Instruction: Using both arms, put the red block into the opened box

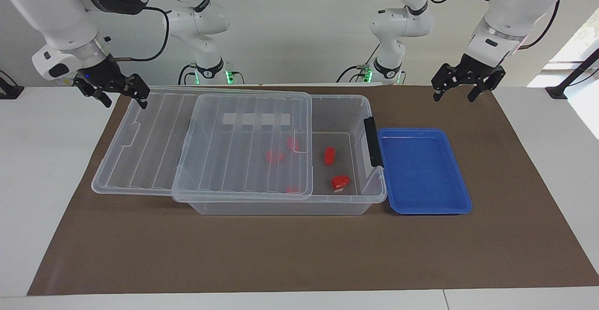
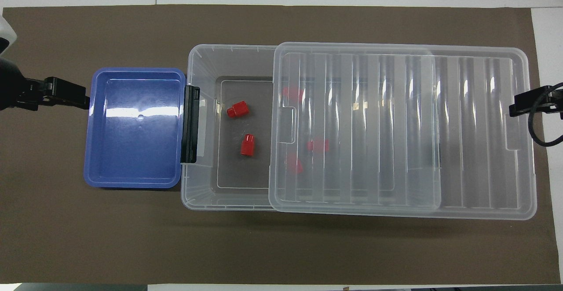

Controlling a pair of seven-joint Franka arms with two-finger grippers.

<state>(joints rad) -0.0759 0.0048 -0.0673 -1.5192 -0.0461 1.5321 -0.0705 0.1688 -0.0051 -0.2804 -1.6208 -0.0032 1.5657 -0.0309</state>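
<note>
The clear box (image 1: 346,100) (image 2: 199,54) stands mid-mat, its ribbed lid (image 1: 243,146) (image 2: 396,128) slid toward the right arm's end, leaving the latch end uncovered. A small red block (image 1: 329,156) (image 2: 248,145) lies on the uncovered box floor beside a chunkier red piece (image 1: 340,181) (image 2: 238,109). More red pieces show dimly under the lid. My left gripper (image 1: 453,95) (image 2: 66,99) hangs open and empty over the mat, just off the blue tray. My right gripper (image 1: 125,101) (image 2: 523,105) hangs open and empty at the lid's overhanging end.
An empty blue tray (image 1: 423,172) (image 2: 136,150) sits against the box's black latch (image 1: 372,141) (image 2: 190,124). A brown mat (image 1: 299,254) covers the table. Two thinner white arms (image 1: 201,29) stand at the robots' edge.
</note>
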